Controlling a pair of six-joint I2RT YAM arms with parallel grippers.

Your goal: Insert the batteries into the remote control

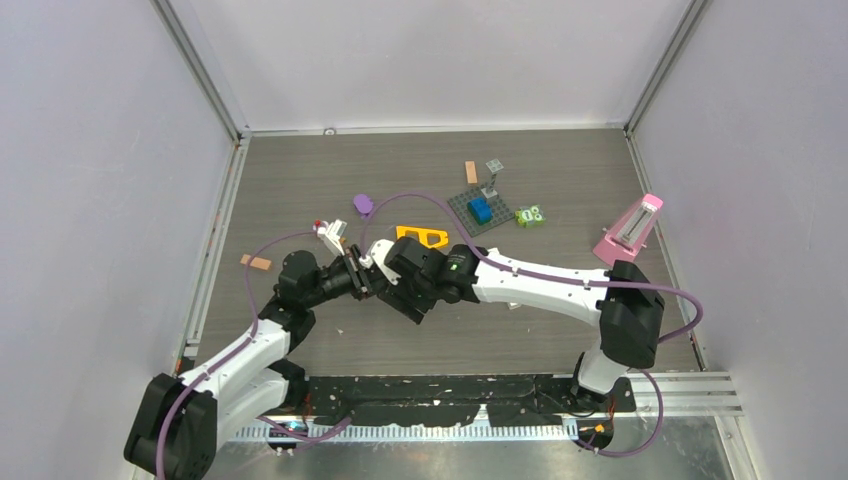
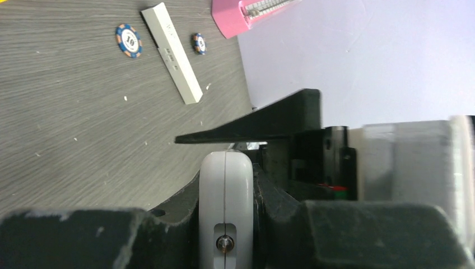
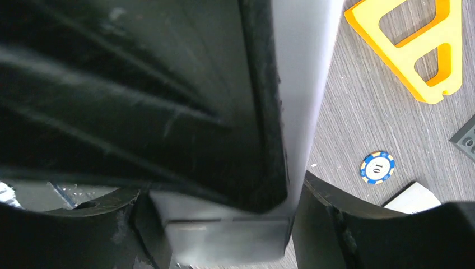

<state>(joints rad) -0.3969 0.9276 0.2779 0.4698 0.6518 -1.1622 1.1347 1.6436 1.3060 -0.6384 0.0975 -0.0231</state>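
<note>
The left pincer (image 1: 357, 278) is pressed tight on the remote control (image 2: 226, 190), which it holds off the surface (image 1: 300, 180) near the middle. The right pincer (image 1: 381, 274) straddles the same casing; I cannot tell whether it grips or stands clear. No batteries show in any view.

To do this step well, I judge that I should hold the left grip rigid and work only the right arm, squarely along the casing.

Only the left wrist view shows the casing's rounded end with its seam, and a white strip (image 2: 171, 53) lying between two chips (image 2: 129, 40). The right wrist view shows the casing's long flat side and a yellow frame (image 3: 414, 50).
</note>
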